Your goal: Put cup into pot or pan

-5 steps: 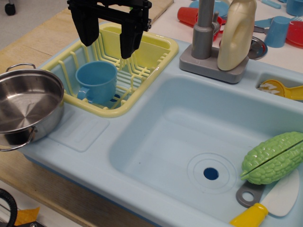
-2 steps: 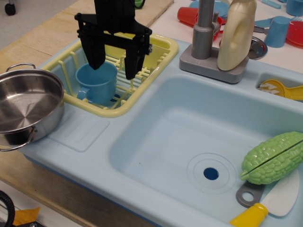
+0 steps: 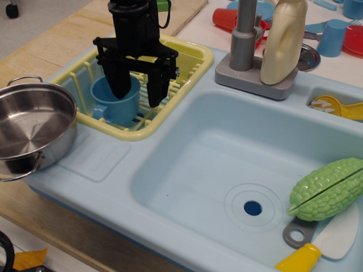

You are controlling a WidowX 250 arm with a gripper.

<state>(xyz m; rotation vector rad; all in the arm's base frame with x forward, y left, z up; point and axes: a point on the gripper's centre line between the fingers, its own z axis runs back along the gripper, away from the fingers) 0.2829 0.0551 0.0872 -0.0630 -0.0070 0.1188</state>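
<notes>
Nearest the camera, at the bottom right: a toy knife with yellow handle and white blade, lying in the sink's basin beside a grey round piece. Just above it, a green bumpy gourd, split along its length, resting in the basin of the light blue sink. In the basin floor, a dark blue drain hole inside raised rings.

At the left edge, the steel pot, shiny and shallow, sitting on the sink's left counter part and overhanging the wooden worktop; thin wire handles at its near and far sides; nothing visible inside.

Farther in, a yellow dish rack set in the sink's left recess. Inside the rack, toward its near left corner, the light blue cup, upright, handle turned to the left front. Black end effector lowered over the cup, jaws spread wide: left finger dipping into the cup's mouth or just at its rim, right finger outside the cup's right wall, over the rack bars. Not closed on the cup; actual contact with the rim impossible to tell.

Behind the basin, a grey faucet on a grey base, with a cream bottle touching it on the right. Far right, a yellow utensil in a small side compartment. At the very back, red and blue dishes, partly cut off.
</notes>
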